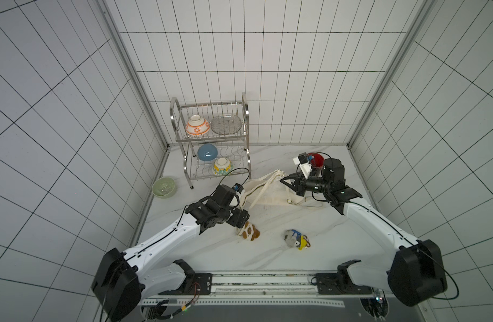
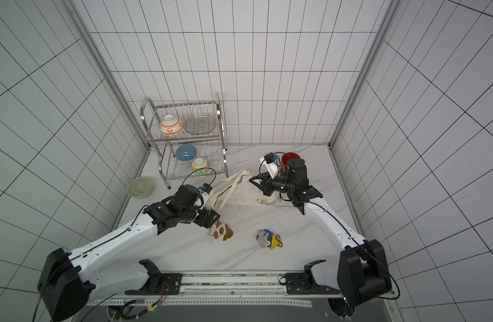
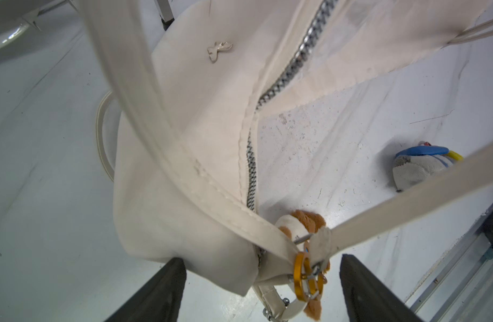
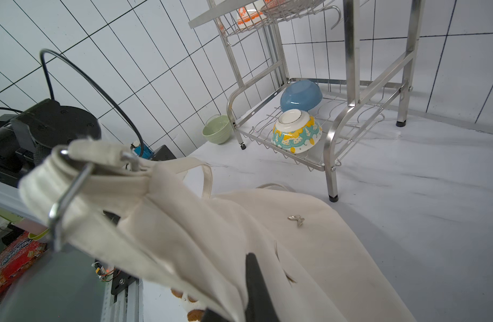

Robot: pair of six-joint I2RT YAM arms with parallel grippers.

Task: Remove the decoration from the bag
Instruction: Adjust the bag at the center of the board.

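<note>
Straddling the gold clasp [image 3: 302, 276] with the left gripper [image 3: 262, 259], fingers [image 3: 161, 290] spread wide, pinching nothing; no contact with the clasp to be made out.

Reads as roughly halfway, at a guess. Seemingly not yet unhooked here, with the clasp caught on the end of the strap [image 3: 161, 133] and tied to the brown-and-white plush [image 3: 306, 223], which lies on the table [image 1: 226, 259] just beyond. Left to do, probably: closing on the clasp or the plush and working it free of the strap.

Clamped tight on the other side, with the right gripper [image 1: 285, 182] nipping a fold of the bag [image 1: 270, 192] near its far strap end and holding that end raised. Slumped mid-table between the two grippers, as seen in both top views.

Further out, likely already off and counted as done: a grey-and-blue plush [image 1: 295, 238], lying on the table well apart from the bag.

Beyond that, untouched: dish rack [image 1: 246, 117] against the back wall, green bowl [image 1: 163, 187] on the table beside it.
</note>
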